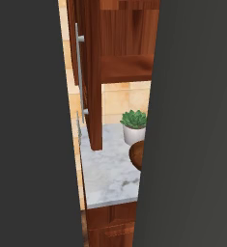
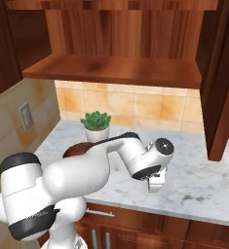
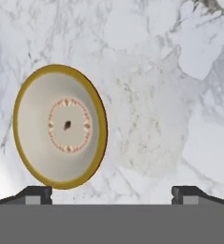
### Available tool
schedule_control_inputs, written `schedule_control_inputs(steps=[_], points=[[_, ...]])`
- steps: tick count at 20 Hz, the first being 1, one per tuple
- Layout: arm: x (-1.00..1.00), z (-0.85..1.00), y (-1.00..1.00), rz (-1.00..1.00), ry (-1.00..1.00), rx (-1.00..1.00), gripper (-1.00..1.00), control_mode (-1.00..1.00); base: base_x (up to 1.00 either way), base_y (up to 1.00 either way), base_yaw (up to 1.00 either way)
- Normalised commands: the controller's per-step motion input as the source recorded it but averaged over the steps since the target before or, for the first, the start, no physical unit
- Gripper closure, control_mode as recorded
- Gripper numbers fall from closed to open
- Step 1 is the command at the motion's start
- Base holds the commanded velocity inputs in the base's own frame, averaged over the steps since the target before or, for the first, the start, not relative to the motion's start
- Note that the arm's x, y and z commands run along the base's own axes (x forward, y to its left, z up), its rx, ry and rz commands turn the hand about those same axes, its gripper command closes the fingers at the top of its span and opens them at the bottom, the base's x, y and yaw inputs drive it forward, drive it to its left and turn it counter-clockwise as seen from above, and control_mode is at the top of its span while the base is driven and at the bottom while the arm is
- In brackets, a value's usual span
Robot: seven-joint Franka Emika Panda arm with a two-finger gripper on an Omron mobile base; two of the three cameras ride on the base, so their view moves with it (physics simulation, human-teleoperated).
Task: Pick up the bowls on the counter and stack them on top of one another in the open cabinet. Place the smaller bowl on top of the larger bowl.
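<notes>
Down on the marble counter [image 3: 180, 95], right under the hand, sits a bowl [image 3: 60, 126] with a pale inside and yellowish rim. It's off toward the left fingertip, not centred between them. The gripper [image 3: 111, 193] is spread wide, holding nothing. I'd guess it needs to slide that way before dropping. The other bowl [image 2: 79, 149] is by the plant [image 2: 97, 125], and the cabinet shelf [image 2: 116, 70] is above.

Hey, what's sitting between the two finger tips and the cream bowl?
Nothing: in the hand view, bare marble counter lies between the open hand and the bowl.
</notes>
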Motion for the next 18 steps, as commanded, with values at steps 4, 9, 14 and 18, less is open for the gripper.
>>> schedule_control_inputs(steps=[4, 9, 14, 18], points=[[0.21, -0.19, -0.12, -0.02, 0.00, 0.08, -1.00, -1.00, 0.00, 0.00, 0.00], [0.23, -0.20, -0.14, -0.01, 0.00, 0.08, -1.00, -1.00, 0.00, 0.00, 0.00], [0.19, -0.17, -0.13, -0.01, 0.00, 0.08, -1.00, -1.00, 0.00, 0.00, 0.00], [0.10, -0.11, -0.13, 0.00, 0.00, 0.08, -1.00, -1.00, 0.00, 0.00, 0.00]])
